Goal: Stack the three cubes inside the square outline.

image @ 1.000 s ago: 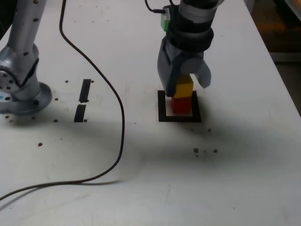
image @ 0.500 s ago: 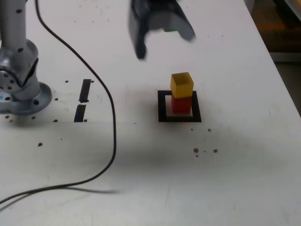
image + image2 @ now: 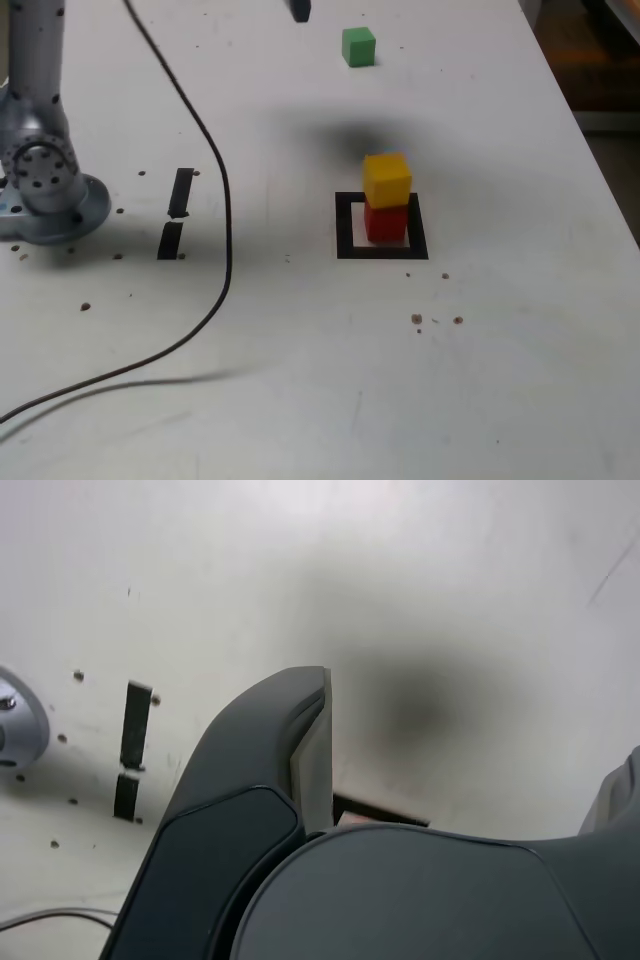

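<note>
At the exterior view's top edge, only a dark tip of the claw (image 3: 299, 10) shows, released and empty. Just to its right lies the green cube (image 3: 358, 46); farther right and nearer, yellow cube (image 3: 386, 179) tops red cube (image 3: 384, 221) inside the square outline (image 3: 345, 225).

This looks like a robotics lab bench, not a home or a shop. A plain white table (image 3: 520, 380) fills nearly the whole exterior view, scuffed and dotted with small dark specks. A grey metal arm base (image 3: 40, 190) stands fixed on it at the exterior view's left, with a black cable (image 3: 215, 290) trailing loose across the surface. Black tape marks the tabletop: two short strips (image 3: 176, 213) and a square outline (image 3: 381, 228), with small coloured cubes (image 3: 386, 180) as test pieces.
</note>
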`<control>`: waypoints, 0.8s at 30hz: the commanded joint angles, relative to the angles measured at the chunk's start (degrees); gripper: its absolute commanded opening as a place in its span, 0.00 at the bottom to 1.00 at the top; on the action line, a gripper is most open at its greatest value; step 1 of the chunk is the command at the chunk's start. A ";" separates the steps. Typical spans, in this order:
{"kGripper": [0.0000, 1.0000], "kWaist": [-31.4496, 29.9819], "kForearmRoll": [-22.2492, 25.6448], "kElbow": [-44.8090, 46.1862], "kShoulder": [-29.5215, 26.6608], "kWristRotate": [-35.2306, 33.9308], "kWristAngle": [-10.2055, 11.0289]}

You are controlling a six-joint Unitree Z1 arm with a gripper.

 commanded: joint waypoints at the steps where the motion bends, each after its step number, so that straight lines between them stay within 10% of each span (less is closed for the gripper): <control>1: 1.00 3.74 0.12 -2.32 2.55 1.89 0.30; 24: 0.99 14.04 -2.99 -20.21 25.38 14.62 1.08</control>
